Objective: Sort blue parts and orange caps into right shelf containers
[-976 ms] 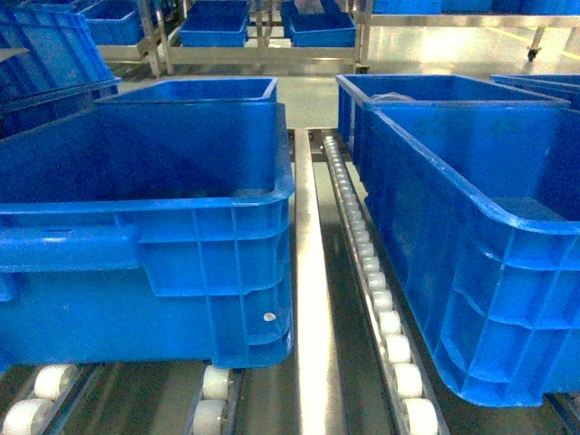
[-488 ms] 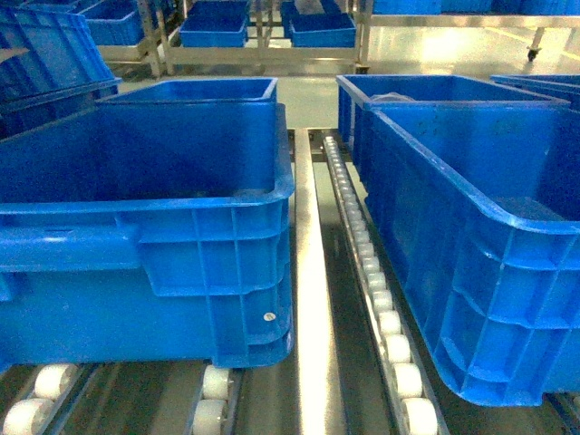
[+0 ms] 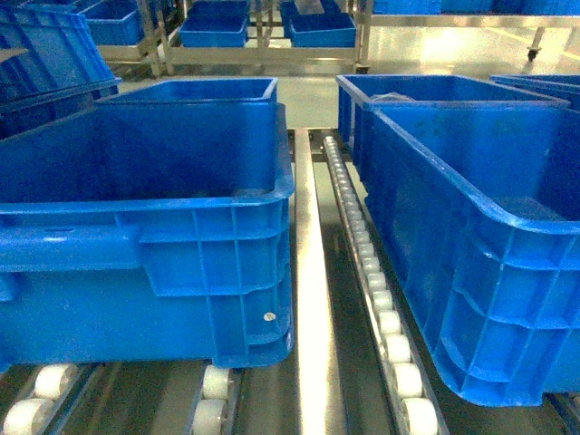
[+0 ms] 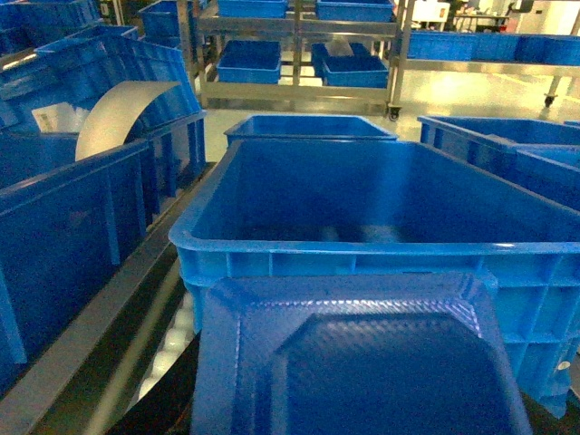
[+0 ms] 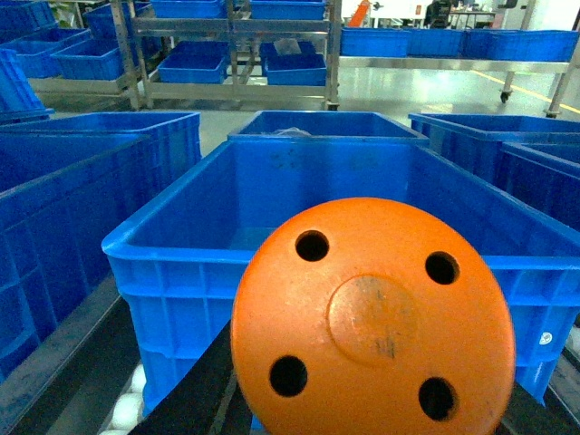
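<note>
Directly before the left wrist camera a blue part (image 4: 362, 362) is seen, filling the bottom of that view, with a crate (image 4: 381, 263) just beyond it; the left claw itself is partly open, most likely holding the part. Likewise an orange cap (image 5: 372, 322) with four holes is shown close to the right wrist camera, a second crate (image 5: 181, 272) just behind it, and the right claw is partly open, most likely holding the cap
</note>
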You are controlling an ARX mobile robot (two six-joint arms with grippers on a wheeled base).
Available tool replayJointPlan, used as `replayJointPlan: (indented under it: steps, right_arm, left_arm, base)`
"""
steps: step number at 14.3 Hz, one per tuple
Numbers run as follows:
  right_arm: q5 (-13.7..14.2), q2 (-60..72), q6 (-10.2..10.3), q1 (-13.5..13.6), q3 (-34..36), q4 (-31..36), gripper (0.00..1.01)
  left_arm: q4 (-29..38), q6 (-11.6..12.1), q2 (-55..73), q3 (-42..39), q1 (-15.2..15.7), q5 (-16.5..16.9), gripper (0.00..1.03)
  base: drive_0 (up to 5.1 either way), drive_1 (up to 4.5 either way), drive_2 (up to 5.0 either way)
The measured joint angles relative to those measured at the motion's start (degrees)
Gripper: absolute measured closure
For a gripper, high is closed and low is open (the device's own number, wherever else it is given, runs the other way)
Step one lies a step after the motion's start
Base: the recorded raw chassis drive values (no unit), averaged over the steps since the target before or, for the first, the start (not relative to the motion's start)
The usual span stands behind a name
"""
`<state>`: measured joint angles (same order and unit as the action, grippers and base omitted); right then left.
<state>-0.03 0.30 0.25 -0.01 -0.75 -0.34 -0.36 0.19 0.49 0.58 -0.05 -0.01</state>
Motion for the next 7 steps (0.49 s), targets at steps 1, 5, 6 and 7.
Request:
replayJointPlan:
  steps: [1, 5, 6, 7]
  right_arm:
    - [0.0, 0.0, 0.0, 0.0, 0.0, 0.0, 0.58]
    - [0.0, 0.0, 0.0, 0.0, 0.0, 0.0, 0.58]
    - [0.0, 0.0, 0.0, 0.0, 0.0, 0.0, 0.58]
    - [0.0, 0.0, 0.0, 0.0, 0.0, 0.0, 0.58]
  left_arm:
    - [0.0, 0.0, 0.0, 0.0, 0.0, 0.0, 0.6]
    - [0.0, 0.0, 0.0, 0.0, 0.0, 0.0, 0.6]
    - [0.0, 0.0, 0.0, 0.0, 0.0, 0.0, 0.6]
    - [0.0, 0.0, 0.0, 0.0, 0.0, 0.0, 0.6]
  base:
    - [0.0, 0.0, 0.0]
    - [0.0, 0.0, 0.0]
    - [0.0, 0.0, 0.0]
    - [0.0, 0.0, 0.0]
